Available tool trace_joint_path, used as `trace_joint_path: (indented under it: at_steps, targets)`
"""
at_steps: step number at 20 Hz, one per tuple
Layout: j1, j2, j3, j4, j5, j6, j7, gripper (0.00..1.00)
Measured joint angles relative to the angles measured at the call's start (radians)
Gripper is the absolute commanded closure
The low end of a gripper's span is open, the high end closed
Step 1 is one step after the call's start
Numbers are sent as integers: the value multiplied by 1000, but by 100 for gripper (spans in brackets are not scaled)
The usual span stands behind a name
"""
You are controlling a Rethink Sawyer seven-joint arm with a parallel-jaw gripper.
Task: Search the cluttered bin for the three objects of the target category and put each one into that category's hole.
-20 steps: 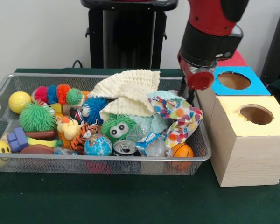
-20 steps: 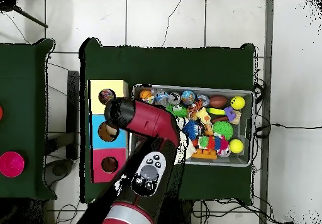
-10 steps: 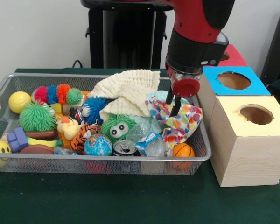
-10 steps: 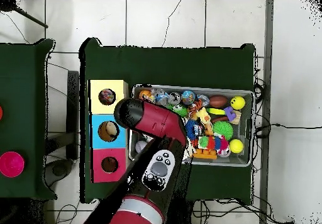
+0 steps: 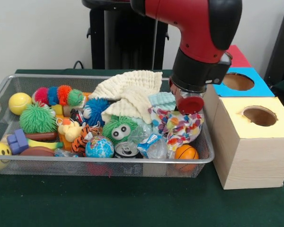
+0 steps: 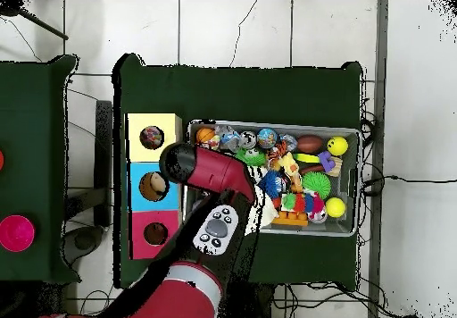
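Observation:
The wire bin [image 5: 109,161] is packed with toys and cloths. On the right side of the heap lie a cream knitted cloth [image 5: 130,90], a pale teal cloth [image 5: 162,100] and a polka-dot cloth [image 5: 173,125]. My gripper [image 5: 183,108] is down at the top of the polka-dot cloth, mostly hidden behind the wrist. To the right of the bin stand three boxes with holes: yellow-topped [image 5: 236,118], blue-topped [image 5: 255,87] and red-topped [image 5: 237,59]. In the overhead view the arm [image 6: 210,171] covers the gripper and the bin's left end.
Also in the bin are a green fuzzy toy with eyes [image 5: 119,128], a globe ball [image 5: 99,146], a can [image 5: 127,150], a small basketball [image 5: 185,152], a yellow ball [image 5: 19,102] and a green spiky ball [image 5: 38,118]. Green cloth covers the table [image 5: 132,203].
The arm moved a little sideways over the bin and came down on the polka-dot cloth. That cloth is now more bunched up.

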Motion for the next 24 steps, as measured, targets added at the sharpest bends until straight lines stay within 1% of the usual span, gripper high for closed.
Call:
trace_joint_path:
  at_steps: [6, 9, 13, 14, 16, 17, 18, 19, 21, 22, 24]
  targets:
    - [18, 25, -2, -21, 0, 0, 0, 100]
    - [26, 23, -11, -21, 0, 0, 0, 100]
    - [42, -2, -32, -20, -1, 33, 0, 100]
    - [53, -38, -51, -20, -1, 96, 0, 100]
    - [57, -62, -62, -20, -1, 141, 0, 100]
    - [58, -79, -68, -20, -1, 172, 0, 100]
    - [59, -106, -77, -21, -1, 224, 0, 100]
    - [59, -120, -81, -21, -1, 249, 0, 100]
    - [57, -165, -97, -25, -1, 332, 0, 100]
    - [54, -207, -111, -32, -1, 403, 0, 100]
    - [50, -234, -120, -39, -1, 441, 0, 100]
